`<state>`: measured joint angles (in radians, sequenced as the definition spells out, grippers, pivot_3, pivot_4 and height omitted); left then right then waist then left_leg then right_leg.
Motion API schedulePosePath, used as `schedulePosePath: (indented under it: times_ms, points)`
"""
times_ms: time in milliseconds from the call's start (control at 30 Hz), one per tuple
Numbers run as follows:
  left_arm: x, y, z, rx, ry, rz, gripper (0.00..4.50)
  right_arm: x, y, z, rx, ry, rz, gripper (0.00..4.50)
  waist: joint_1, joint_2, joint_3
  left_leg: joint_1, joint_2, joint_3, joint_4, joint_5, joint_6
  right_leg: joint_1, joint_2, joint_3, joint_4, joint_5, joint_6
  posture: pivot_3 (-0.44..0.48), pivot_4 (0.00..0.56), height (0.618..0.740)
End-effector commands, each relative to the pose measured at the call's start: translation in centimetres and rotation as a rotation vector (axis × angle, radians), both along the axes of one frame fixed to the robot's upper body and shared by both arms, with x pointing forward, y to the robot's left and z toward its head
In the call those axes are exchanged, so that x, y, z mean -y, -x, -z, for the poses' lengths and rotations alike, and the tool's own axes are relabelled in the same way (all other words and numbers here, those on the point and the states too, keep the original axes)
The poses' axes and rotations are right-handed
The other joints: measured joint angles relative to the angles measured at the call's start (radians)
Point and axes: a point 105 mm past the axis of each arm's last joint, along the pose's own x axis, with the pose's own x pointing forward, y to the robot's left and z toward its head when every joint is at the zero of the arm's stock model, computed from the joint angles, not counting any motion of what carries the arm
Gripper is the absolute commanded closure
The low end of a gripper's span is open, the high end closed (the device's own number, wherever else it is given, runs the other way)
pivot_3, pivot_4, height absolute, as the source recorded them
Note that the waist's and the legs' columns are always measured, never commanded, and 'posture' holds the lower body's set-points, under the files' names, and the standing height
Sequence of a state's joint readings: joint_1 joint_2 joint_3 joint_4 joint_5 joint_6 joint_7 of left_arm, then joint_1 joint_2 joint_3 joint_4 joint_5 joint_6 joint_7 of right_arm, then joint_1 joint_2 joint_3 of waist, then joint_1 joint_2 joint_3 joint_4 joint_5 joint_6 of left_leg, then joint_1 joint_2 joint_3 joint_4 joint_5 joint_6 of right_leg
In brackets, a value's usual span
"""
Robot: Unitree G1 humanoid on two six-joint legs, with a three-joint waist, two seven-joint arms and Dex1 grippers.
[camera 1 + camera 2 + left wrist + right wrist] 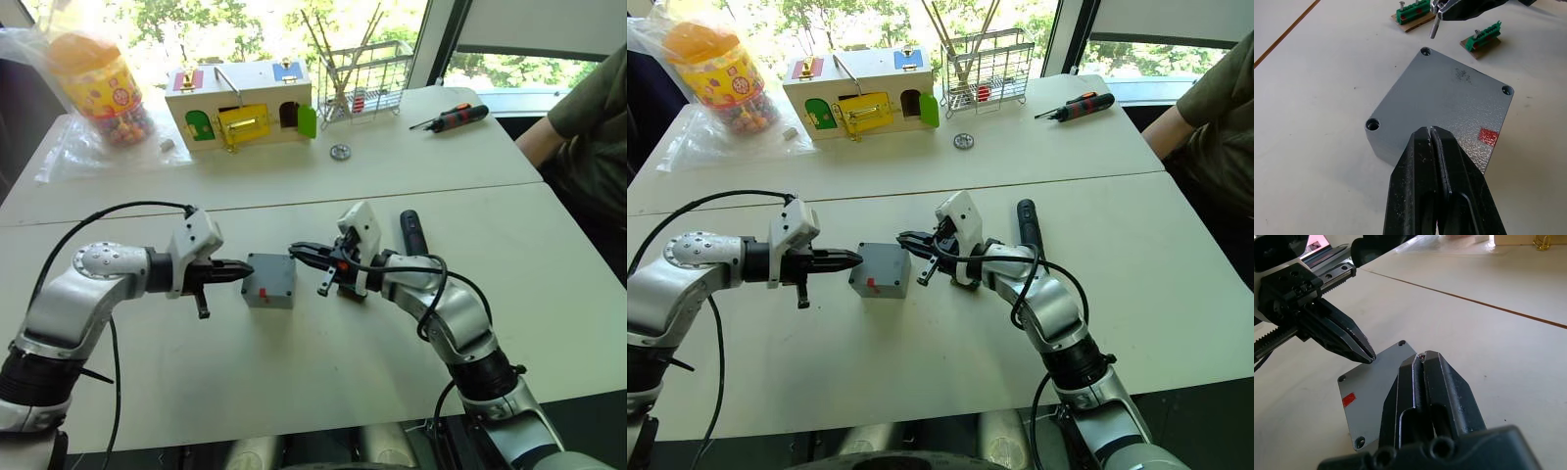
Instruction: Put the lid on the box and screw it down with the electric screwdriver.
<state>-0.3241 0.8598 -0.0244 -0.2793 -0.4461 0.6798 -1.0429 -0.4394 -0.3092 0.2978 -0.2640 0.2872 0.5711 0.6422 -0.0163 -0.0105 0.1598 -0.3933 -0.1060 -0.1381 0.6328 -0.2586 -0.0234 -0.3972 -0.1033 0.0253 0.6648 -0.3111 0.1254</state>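
Lying mid-table with the lid (1444,105) already seated, the box (269,280) sits between both pincers: left gripper (233,271) at its 9 o'clock, fingers pressed together and empty at the lid's edge, right gripper (306,255) at its 2 o'clock, pinching a small screw (1434,28) over a corner hole. The electric screwdriver (412,232) lies at the box's 3 o'clock, its long axis running 12-to-6, nearer the right arm; no legible writing, just a red mark (1488,136)
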Motion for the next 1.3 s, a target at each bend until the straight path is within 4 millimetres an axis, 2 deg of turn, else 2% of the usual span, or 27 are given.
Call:
schedulePosePath:
  times_ms: [33,1000,1100,1233,1300]
  points:
    - [0.4,0.1,-0.6,0.039,-0.003,0.023,4.5,-0.4,0.1,-0.8,0.039,-0.012,-0.019,4.45,0.0,0.0,0.0,0.0,0.0,0.0,0.0,0.0,0.0,0.0,0.0,0.0,0.0,0.0,0.0,0.0,0.15,0.74]
    - [0.4,-0.3,-0.2,0.051,-0.004,0.021,4.5,-0.8,-0.7,1.2,0.007,0.051,-0.012,4.45,-0.001,0.0,0.0,0.0,0.0,0.0,0.0,0.0,0.0,0.0,0.0,0.0,0.0,0.0,0.0,0.0,0.15,0.74]
    - [0.5,-0.4,-0.4,0.054,0.007,0.017,4.5,-0.7,-0.9,0.9,0.018,0.048,-0.007,3.61,-0.001,0.0,0.0,0.0,0.0,0.0,0.0,0.0,0.0,0.0,0.0,0.0,0.0,0.0,0.0,0.0,0.15,0.74]
    - [0.5,-0.8,-1.0,0.059,0.037,0.001,4.5,-0.5,-1.1,-0.1,0.045,0.035,0.007,1.55,-0.001,0.0,0.0,0.0,0.0,0.0,0.0,0.0,0.0,0.0,0.0,0.0,0.0,0.0,0.0,0.0,0.15,0.74]
    - [0.7,-1.0,-1.4,0.064,0.061,-0.001,4.5,-0.1,-1.3,-1.1,0.064,0.017,0.021,0.67,0.0,0.0,0.0,0.0,0.0,0.0,0.0,0.0,0.0,0.0,0.0,0.0,0.0,0.0,0.0,0.0,0.15,0.74]
